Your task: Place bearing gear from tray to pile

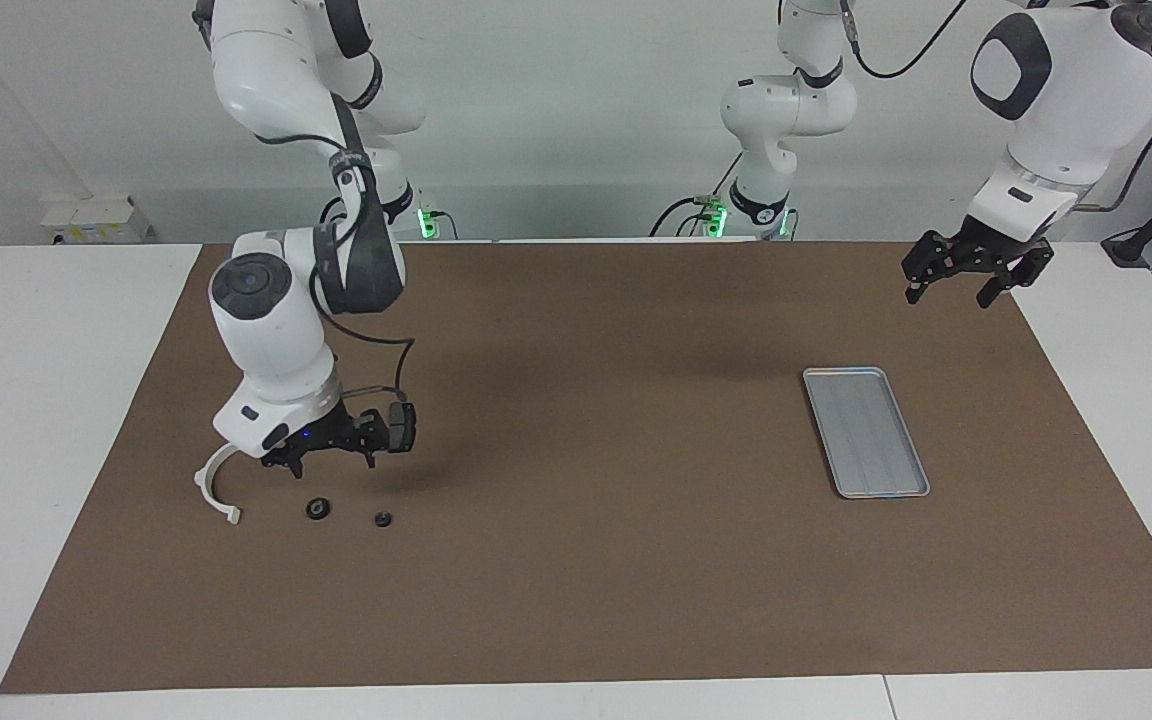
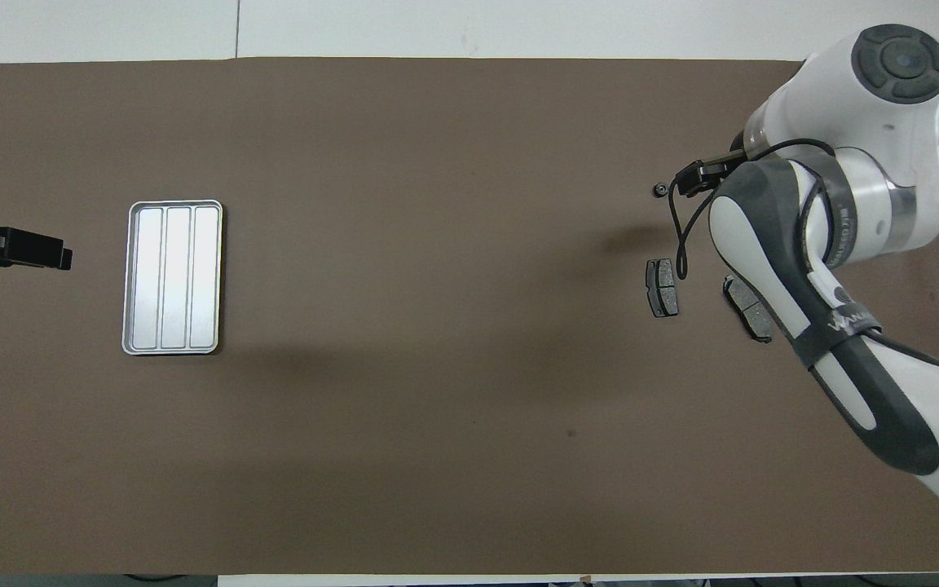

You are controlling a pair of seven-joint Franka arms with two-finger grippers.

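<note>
With the right gripper [image 1: 328, 455] open above the bearing gear [image 1: 317, 508] near the pile [image 1: 217, 484], an arm sweep could scatter it.

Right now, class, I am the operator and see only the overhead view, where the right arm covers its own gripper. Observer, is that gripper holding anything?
Observer: No. The right gripper hangs open and empty above the mat.
Operator: I see one small black gear. Any other?
Observer: Yes, a second gear lies on the mat near it, hidden from you.
Operator: And the white bracket?
Observer: The white bracket lies beside the second gear, toward the right arm's end of the table.
</note>
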